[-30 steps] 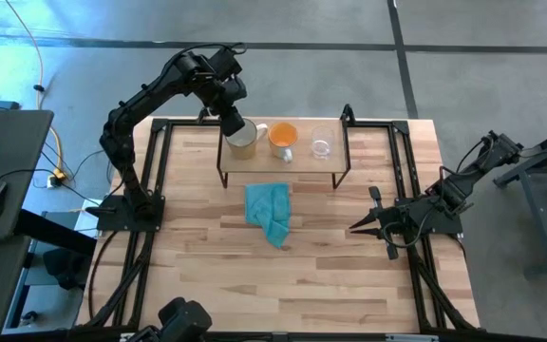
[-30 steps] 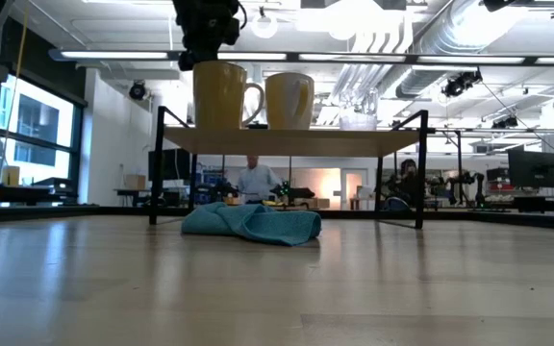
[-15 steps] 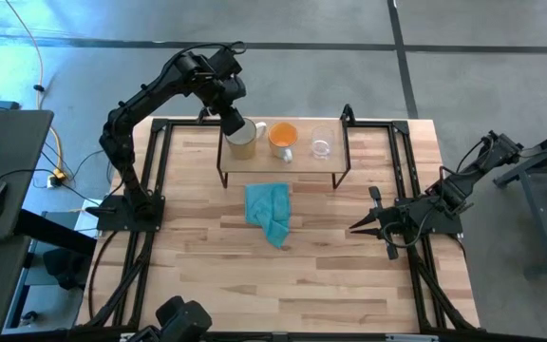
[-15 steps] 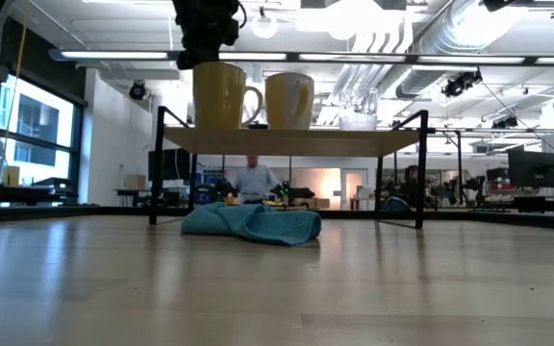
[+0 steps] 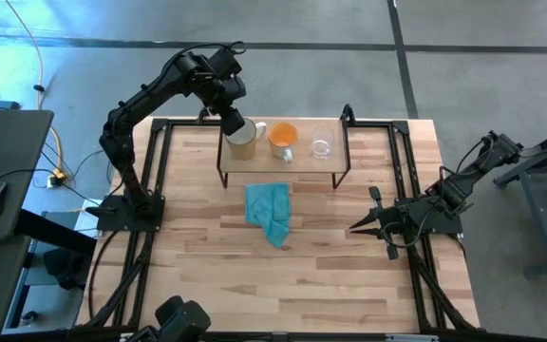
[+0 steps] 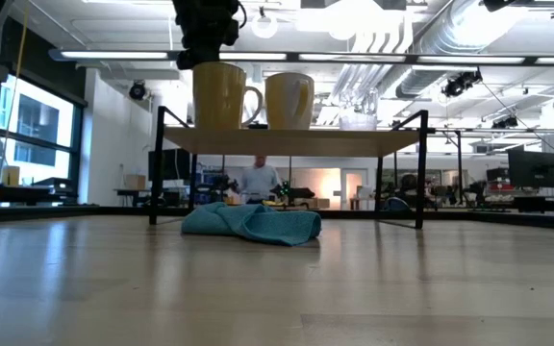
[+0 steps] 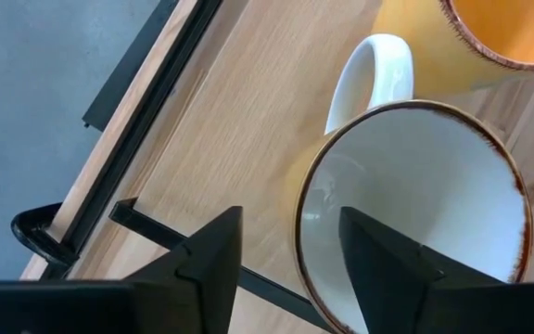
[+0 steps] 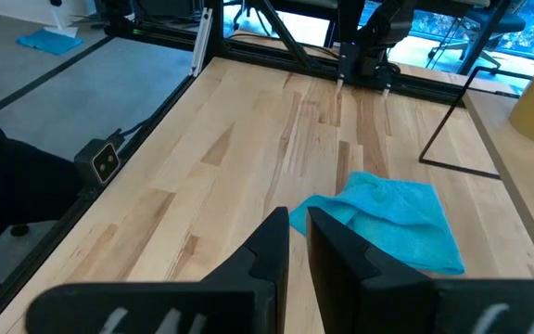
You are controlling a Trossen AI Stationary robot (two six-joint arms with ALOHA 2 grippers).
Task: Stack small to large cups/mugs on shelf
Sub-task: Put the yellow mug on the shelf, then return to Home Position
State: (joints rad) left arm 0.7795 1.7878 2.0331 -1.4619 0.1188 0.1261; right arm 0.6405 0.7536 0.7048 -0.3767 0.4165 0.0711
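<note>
Three vessels on shelf (image 5: 283, 169). Left gripper (image 7: 286, 243), jaws parted astride cream mug (image 7: 415, 218) rim; orange mug (image 5: 283, 139) just beyond. Advised: lift straight, clearing neighbour.

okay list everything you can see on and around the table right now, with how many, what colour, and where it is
cream mug: one, cream, left end of the shelf, right under the left gripper
orange mug: one, orange with a pale handle, middle of the shelf
glass cup: one, clear, right part of the shelf
shelf: one, light wood on black legs, far side of the table
teal cloth: one, teal, crumpled on the table in front of the shelf
table: one, light wood with black frame
person: one, far back in the room, seen under the shelf
left gripper: one, dark, open, fingers straddling the cream mug's rim
right gripper: one, dark, shut, high over the table's right side
</note>
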